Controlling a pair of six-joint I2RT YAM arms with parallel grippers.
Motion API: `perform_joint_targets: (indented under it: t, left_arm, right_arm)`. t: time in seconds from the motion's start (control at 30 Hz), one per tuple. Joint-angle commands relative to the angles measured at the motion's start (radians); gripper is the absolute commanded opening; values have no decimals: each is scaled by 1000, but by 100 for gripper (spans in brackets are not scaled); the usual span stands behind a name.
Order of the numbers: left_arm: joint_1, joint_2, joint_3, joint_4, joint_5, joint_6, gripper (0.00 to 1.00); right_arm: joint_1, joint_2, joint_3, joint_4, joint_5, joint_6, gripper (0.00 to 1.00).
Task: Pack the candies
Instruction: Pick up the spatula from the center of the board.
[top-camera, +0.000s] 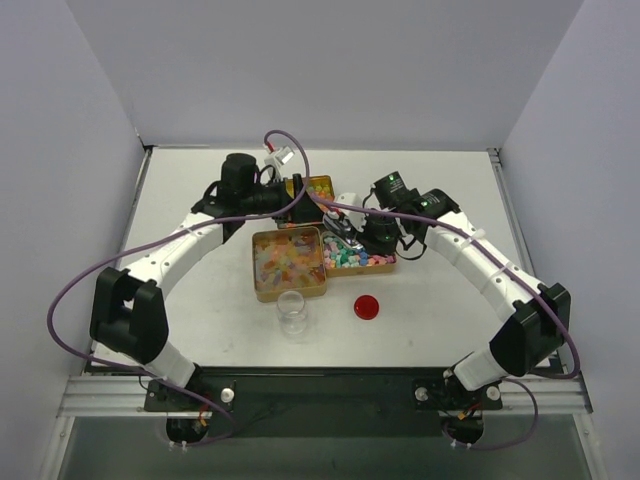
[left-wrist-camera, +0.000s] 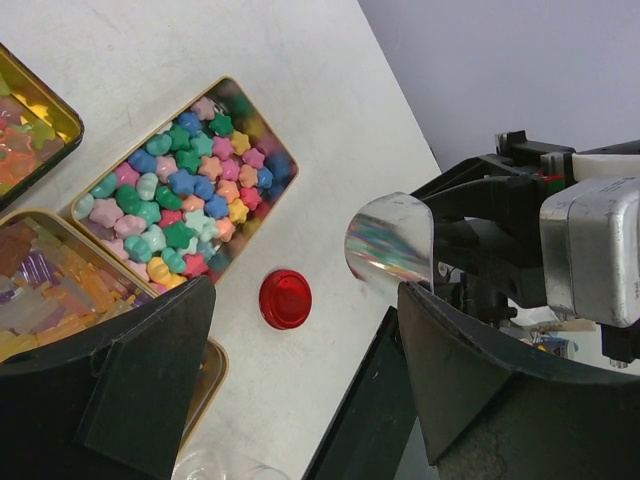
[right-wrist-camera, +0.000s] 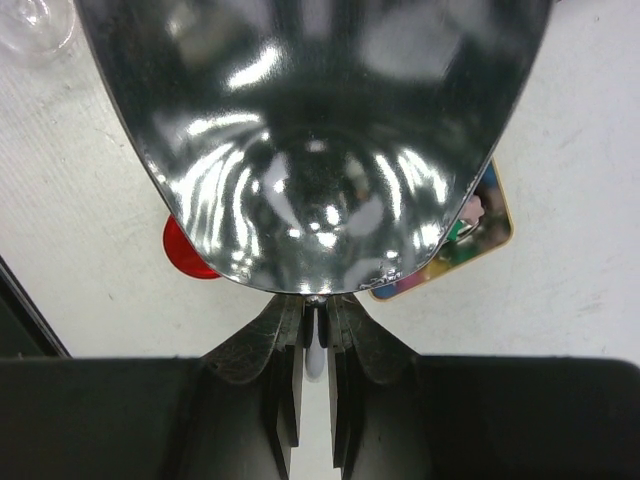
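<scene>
The candies are tiny coloured sweets in open gold tins. Pastel star-shaped ones fill a long tin. Translucent gummy ones fill a square tin. My right gripper is shut on the handle of a shiny metal scoop, held over the long tin's left end; the scoop's bowl looks empty. The scoop also shows in the left wrist view. My left gripper is open and empty, hovering near the back tin.
A clear glass jar stands in front of the square tin. A flat red round lid lies to its right, also seen from the left wrist and partly from the right wrist. The table's black front edge is close.
</scene>
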Motion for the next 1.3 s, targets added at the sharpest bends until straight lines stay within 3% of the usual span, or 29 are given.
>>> perform_joint_targets:
  t: [0.0, 0.23, 0.63, 0.8, 0.97, 1.03, 1.27]
  left_arm:
    - [0, -17, 70, -20, -55, 13, 84]
    - [49, -61, 85, -39, -28, 18, 84]
    - [-29, -28, 25, -65, -40, 50, 84]
    - [-18, -3, 24, -64, -51, 49, 65]
    - [6, 5, -9, 25, 24, -25, 63]
    - [6, 11, -12, 42, 56, -23, 56]
    - [6, 48, -41, 165, 137, -95, 51]
  right_arm:
    - [10, 3, 10, -6, 34, -31, 0]
    - [7, -15, -39, -3, 31, -14, 0]
    - [13, 83, 151, 5, 24, -11, 0]
    - [16, 28, 159, 0, 10, 1, 0]
    - [14, -64, 104, -41, 4, -17, 0]
    - [16, -89, 87, -48, 4, -8, 0]
    - [20, -153, 96, -69, -19, 2, 0]
